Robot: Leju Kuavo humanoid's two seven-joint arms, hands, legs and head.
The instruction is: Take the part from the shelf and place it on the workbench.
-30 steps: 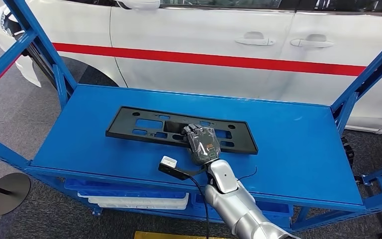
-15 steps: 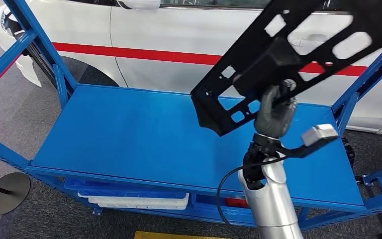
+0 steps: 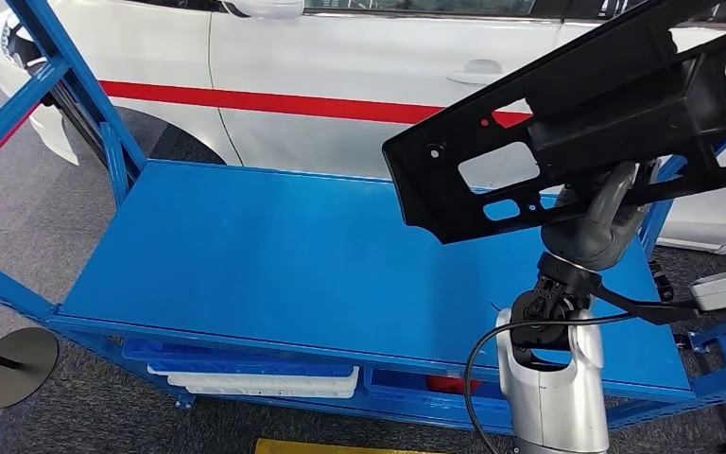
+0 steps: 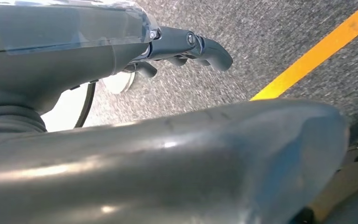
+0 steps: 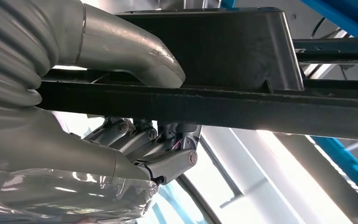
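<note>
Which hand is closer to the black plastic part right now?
Right. The right hand grips the black part, lifted above the shelf; the left hand hangs over the floor.

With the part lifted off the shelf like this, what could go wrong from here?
1. The right hand holds the long black part near its middle, with both ends reaching far out, so it may twist or slip in the grip.
2. The part is held close to the head camera; a swing could strike it.
3. The raised part blocks much of the head view, which may hinder placing it.
</note>
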